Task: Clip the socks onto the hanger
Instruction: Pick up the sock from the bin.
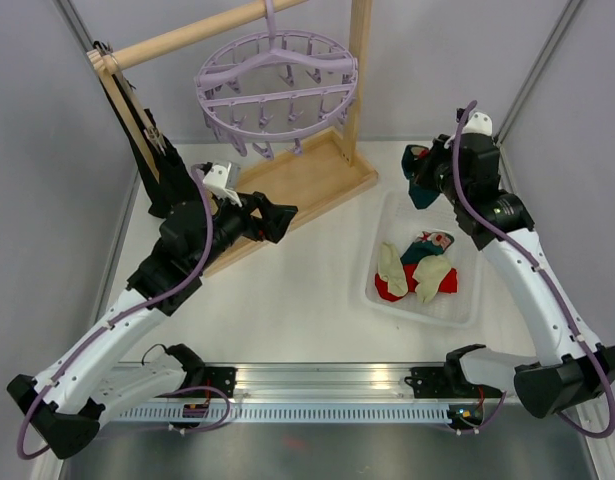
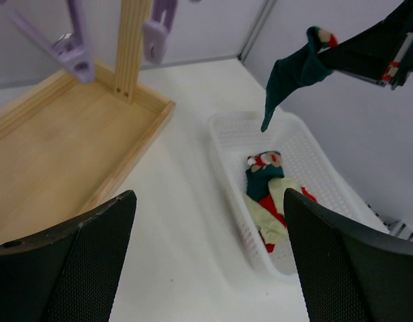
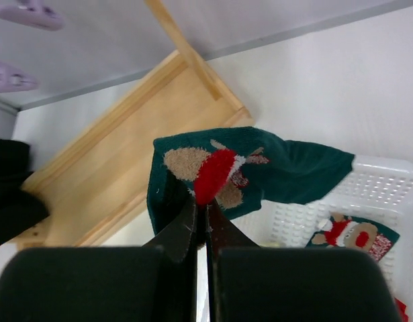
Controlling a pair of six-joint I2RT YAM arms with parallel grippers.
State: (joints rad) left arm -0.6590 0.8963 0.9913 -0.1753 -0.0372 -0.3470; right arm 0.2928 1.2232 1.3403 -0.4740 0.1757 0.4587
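Teal fabric, a dark sock with a red-and-tan patch, is pinched at that patch between the closed fingers of the right gripper. It drapes to both sides of the tips, above the white basket. Other socks lie in that basket. The left gripper is spread wide and holds nothing, seemingly just below the lavender hanger on the wooden rack.

The hanger has its hook cut off by the top edge of the overhead view, and the left wrist view catches only two clips, cropped above. The socks piled in the basket overlap, their number unclear.
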